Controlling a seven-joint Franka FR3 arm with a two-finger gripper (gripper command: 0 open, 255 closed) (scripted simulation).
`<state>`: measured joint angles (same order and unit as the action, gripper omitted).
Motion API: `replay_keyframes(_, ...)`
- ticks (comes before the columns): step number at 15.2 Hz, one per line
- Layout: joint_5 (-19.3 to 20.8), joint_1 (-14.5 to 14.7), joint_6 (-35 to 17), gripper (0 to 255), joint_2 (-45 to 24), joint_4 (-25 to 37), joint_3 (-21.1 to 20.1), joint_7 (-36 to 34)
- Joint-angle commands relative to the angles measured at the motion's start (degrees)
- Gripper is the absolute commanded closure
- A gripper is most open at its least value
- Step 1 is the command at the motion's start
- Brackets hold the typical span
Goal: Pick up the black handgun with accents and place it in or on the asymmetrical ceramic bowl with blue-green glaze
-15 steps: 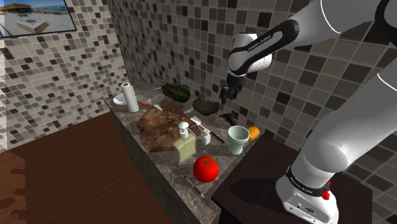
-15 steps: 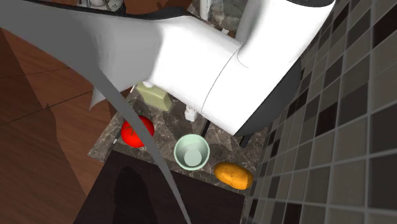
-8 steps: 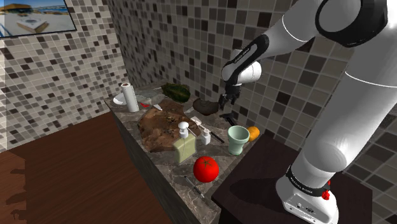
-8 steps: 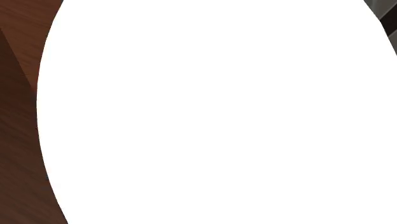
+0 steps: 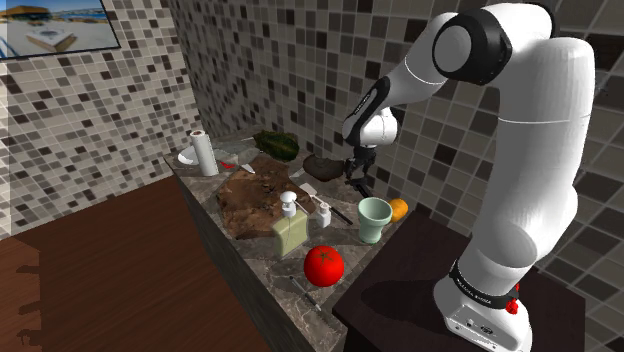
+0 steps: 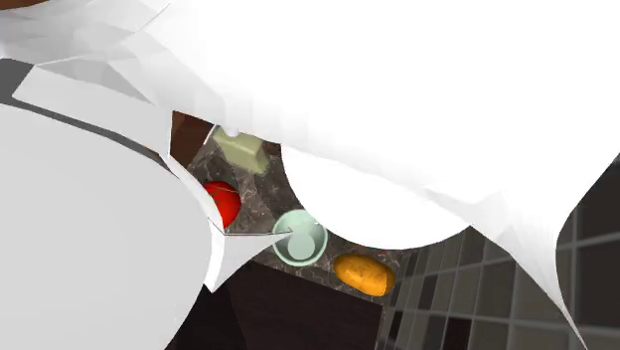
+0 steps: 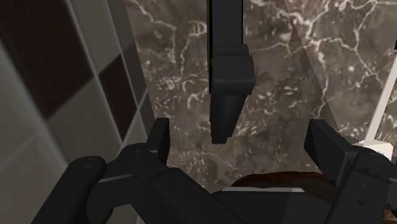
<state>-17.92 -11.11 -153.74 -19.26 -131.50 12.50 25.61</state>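
Jaws wide apart — gripper over the black handgun, seemingly untouched.

White arm masses block most of the scene; on the marble tabletop sit a tomato, pale green cup, orange fruit.

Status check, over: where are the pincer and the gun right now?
Pincer open, poised over the counter. Gun lying just ahead of the fingers, not gripped. Tiled wall close on one side.
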Motion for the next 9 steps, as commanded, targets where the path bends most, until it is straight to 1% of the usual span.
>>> replay_keyframes(1, -1.6, -1.1, -1.2, 0, -3.1, 1.7, -0.8, 1.2)
replay_keyframes(7, -4.0, -2.6, -4.5, 0, -7.7, 3.1, -3.0, 3.0)
replay_keyframes(9, -4.1, -2.8, -4.8, 0, -8.2, 3.3, -3.3, 3.1)
